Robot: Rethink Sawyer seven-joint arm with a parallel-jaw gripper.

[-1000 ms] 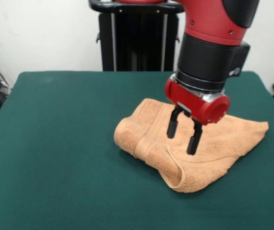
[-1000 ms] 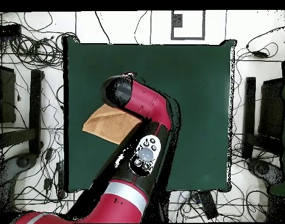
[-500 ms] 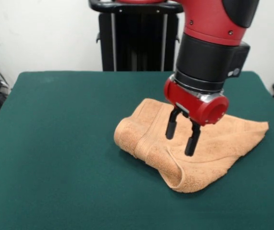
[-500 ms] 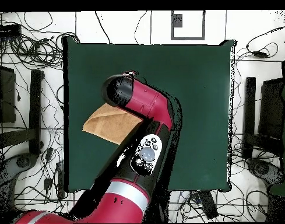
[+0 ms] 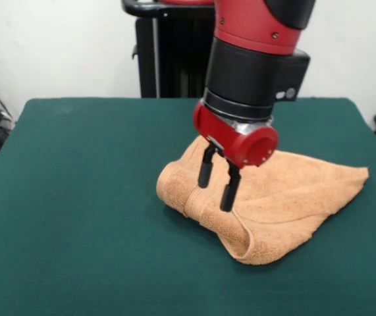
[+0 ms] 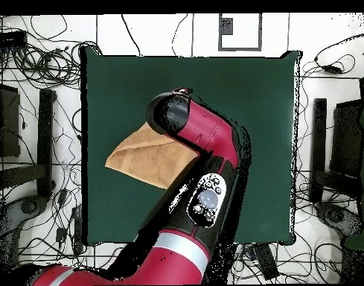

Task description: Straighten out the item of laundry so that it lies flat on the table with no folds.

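The item of laundry [image 5: 286,197] is an orange-tan terry towel, folded over itself, with a rolled fold along its left side and a doubled lip at the front. It lies right of centre on the dark green table [image 5: 76,197]. In the overhead view the towel [image 6: 144,156] shows left of the arm, partly hidden under it. My gripper [image 5: 214,185] hangs open just above the towel's left fold, with both black fingers pointing down and nothing between them. The overhead view hides the gripper beneath the arm's head.
The red and black arm [image 6: 203,171] crosses the table's lower middle in the overhead view. Cables and equipment [image 6: 36,112] lie on the floor round the table. Bare green cloth spreads left of the towel [image 5: 56,164].
The gripper has shifted left across the towel, from over its middle to over its rolled left fold. It stays open. The towel has not moved.
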